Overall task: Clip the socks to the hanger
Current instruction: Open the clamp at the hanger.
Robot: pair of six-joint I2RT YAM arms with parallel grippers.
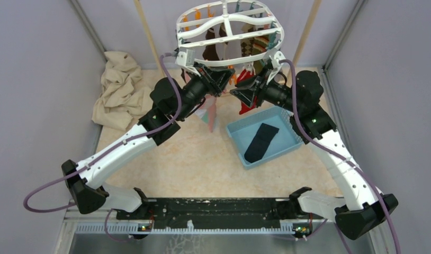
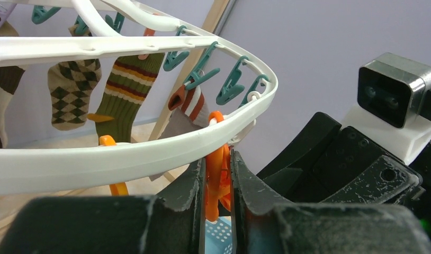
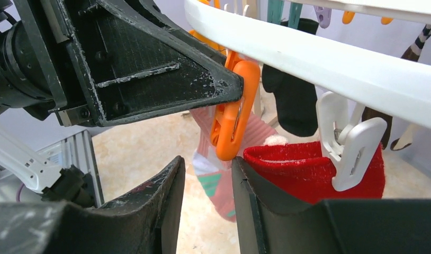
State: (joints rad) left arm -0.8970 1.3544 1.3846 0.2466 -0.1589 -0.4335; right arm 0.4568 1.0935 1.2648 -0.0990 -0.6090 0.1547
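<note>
The white oval hanger (image 1: 224,36) hangs at the back, with orange and teal pegs along its rim (image 2: 123,159). My left gripper (image 1: 223,80) is shut on an orange peg (image 2: 217,182) under the near rim. The same peg (image 3: 233,124) shows in the right wrist view. My right gripper (image 3: 207,169) is open and empty just below that peg. The red sock (image 3: 303,172) hangs beside my right gripper's right finger, with a white peg (image 3: 351,143) in front of its top edge. It also shows in the top view (image 1: 246,107). The navy sock (image 1: 261,142) lies flat in the blue basket.
The blue basket (image 1: 235,133) sits right of centre on the table. A crumpled cream cloth (image 1: 120,90) lies at the back left. Wooden poles (image 1: 149,39) stand behind the hanger. Argyle (image 2: 70,90) and striped socks (image 2: 126,87) and a pink-teal sock (image 3: 224,185) hang from the hanger.
</note>
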